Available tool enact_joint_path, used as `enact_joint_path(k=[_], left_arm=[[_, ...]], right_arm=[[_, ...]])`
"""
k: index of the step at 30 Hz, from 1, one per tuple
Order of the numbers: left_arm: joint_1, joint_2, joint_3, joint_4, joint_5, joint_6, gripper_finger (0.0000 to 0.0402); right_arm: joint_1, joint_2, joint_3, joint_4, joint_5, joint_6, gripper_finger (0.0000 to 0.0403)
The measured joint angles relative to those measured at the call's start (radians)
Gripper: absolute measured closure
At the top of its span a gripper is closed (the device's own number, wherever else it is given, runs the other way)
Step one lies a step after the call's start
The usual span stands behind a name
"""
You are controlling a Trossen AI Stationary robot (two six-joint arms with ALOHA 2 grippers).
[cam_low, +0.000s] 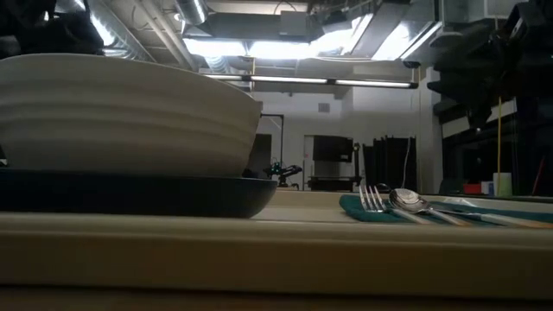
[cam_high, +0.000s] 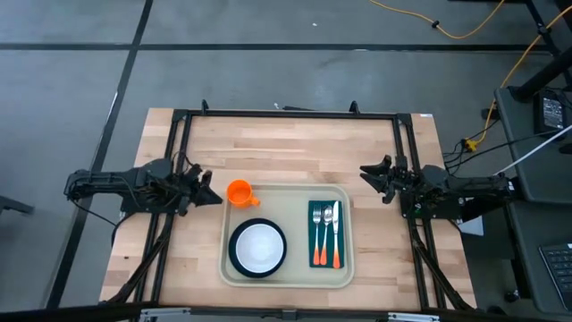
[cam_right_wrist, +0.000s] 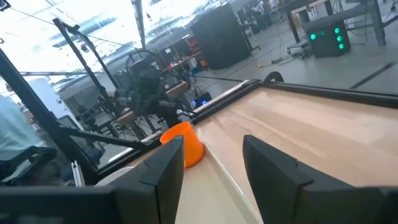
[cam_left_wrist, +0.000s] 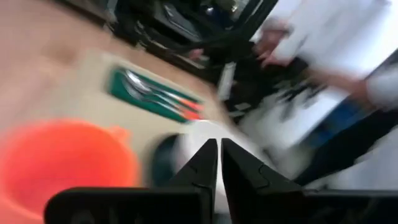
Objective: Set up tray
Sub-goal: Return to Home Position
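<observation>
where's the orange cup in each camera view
High view: orange cup at the tray's upper left corner.
Low view: not in it.
Left wrist view: orange cup large in the foreground.
Right wrist view: orange cup mid-picture.
Shared landmark: green napkin, seen in high, low and left wrist views.

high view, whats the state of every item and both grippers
tray, flat on the table, loaded
cup, upright in tray corner
bowl, upright on the plate
plate, flat on tray
napkin, spread flat on tray
fork, lying on napkin
spoon, lying on napkin
knife, lying on napkin
left gripper, fingers shut, empty
right gripper, fingers open, empty
</observation>
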Motion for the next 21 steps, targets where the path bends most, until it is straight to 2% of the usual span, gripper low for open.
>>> enact_joint_path(k=[2, 5, 9, 15, 17, 21], left_arm=[[0.002, 0.028, 0.000, -0.004, -0.038, 0.218, 0.0384], [0.001, 0.055, 0.000, -0.004, -0.042, 0.532, 0.0385], [0.002, 0.081, 0.000, -0.006, -0.131, 0.824, 0.0384], [0.002, 0.080, 0.000, 0.068, -0.410, 0.947, 0.0368], [0.002, 0.081, 0.000, 0.085, -0.455, 0.985, 0.0362], [0.002, 0.081, 0.000, 0.102, -0.476, 0.996, 0.0349]], right_arm=[[0.000, 0.000, 0.000, 0.000, -0.001, 0.000, 0.0233], [0.000, 0.000, 0.000, 0.000, -0.001, 0.000, 0.0233], [0.000, 0.000, 0.000, 0.000, -0.002, -0.001, 0.0233], [0.000, 0.000, 0.000, 0.000, -0.003, 0.000, 0.0233], [0.000, 0.000, 0.000, 0.000, -0.003, -0.001, 0.0233], [0.000, 0.000, 0.000, 0.000, -0.003, 0.000, 0.0233]])
